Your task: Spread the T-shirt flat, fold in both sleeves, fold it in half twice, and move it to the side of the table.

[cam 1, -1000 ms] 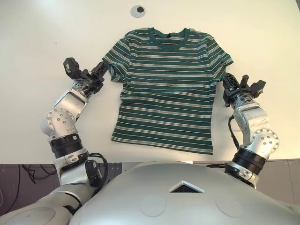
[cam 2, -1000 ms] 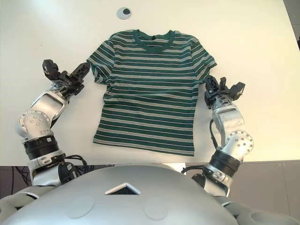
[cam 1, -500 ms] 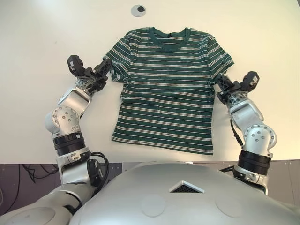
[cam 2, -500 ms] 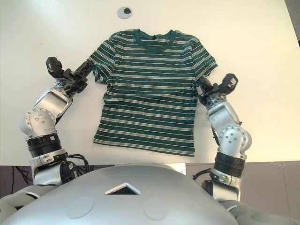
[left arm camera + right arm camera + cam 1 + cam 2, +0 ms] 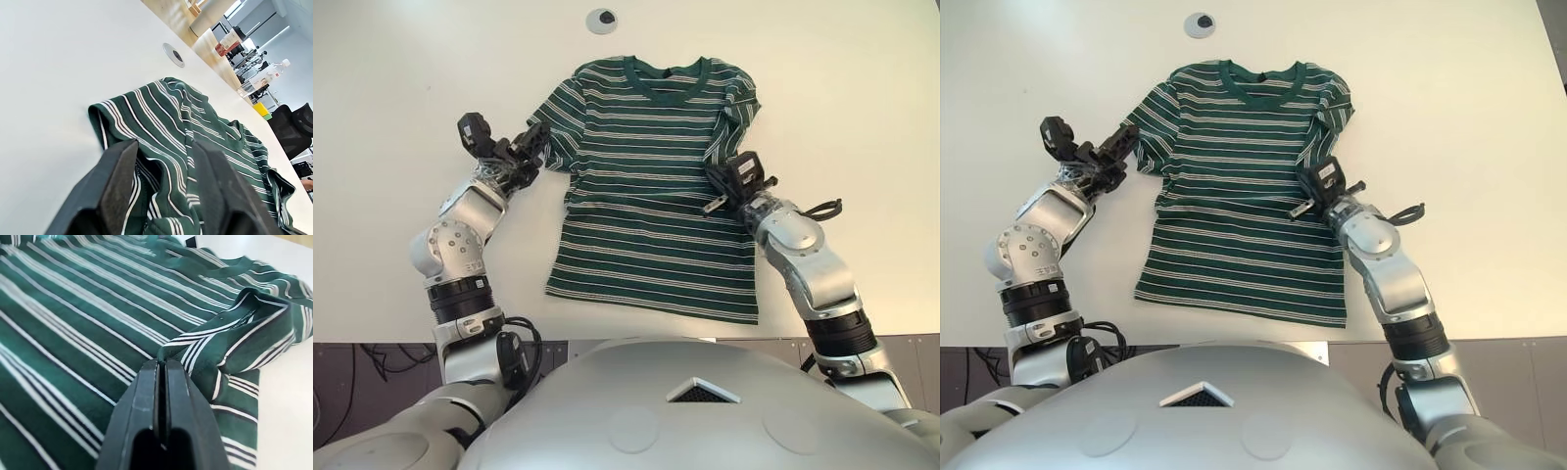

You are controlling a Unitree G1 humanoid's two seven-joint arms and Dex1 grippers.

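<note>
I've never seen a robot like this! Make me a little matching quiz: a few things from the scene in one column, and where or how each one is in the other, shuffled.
1. left gripper
2. right gripper
3. grey disc

A. on the table, beyond the T-shirt collar
B. shut on the right sleeve, folded in over the chest
C. open at the left sleeve

Pairs: 1-C, 2-B, 3-A

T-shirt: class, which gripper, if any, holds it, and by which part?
The right gripper is shut on the T-shirt, pinching its right sleeve hem. The left gripper stands open astride the left sleeve, not gripping.
</note>
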